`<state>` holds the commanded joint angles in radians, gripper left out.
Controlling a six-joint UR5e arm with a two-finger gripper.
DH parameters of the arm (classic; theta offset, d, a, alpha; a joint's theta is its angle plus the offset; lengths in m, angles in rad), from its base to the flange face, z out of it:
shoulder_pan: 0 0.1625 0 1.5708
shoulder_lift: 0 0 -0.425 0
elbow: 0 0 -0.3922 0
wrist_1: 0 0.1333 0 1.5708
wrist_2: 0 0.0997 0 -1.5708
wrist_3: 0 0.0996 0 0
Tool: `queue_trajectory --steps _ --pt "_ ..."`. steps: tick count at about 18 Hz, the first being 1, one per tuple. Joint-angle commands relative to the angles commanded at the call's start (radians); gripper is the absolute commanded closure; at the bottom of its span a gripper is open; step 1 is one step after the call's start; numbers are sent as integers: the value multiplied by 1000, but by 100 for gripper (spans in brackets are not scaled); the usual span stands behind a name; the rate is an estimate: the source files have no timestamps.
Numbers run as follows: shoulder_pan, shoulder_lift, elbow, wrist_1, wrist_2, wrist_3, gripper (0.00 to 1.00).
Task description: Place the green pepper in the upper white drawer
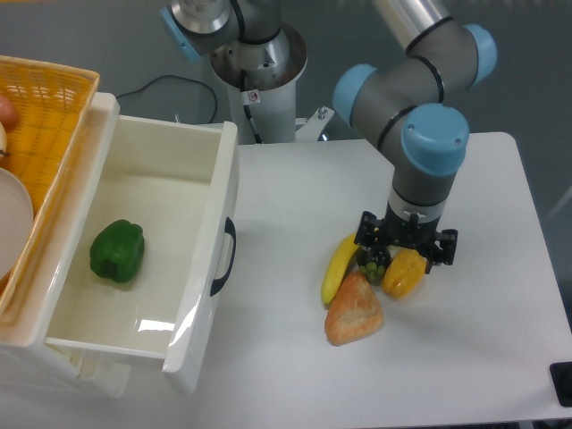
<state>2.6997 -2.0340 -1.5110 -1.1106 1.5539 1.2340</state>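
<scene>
Camera: green pepper [117, 251] in upper white drawer [213, 223], well apart from claw [407, 260].

Orange woven basket [49, 116] ran off the left edge; only its right portion showed. A white plate [12, 228] inside it was cut by the same edge, as were two small items above the plate, too cropped to identify.

Gripper [407, 257] hung over the fruit cluster, its body covering the top of the yellow pepper [402, 277] and most of a dark round object [372, 264] beside the banana [338, 268]. Fingers visible at either side of the housing; jaws spread wide open.

Dark object [562, 382] at the counter [465, 357] corner was cut by the right edge. Upper arm left frame at top.
</scene>
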Motion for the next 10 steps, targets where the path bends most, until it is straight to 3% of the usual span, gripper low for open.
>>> queue_trajectory --steps 5,10 --pt "60 -48 12 2 0 238 0" --pt "72 -69 12 23 3 272 0"
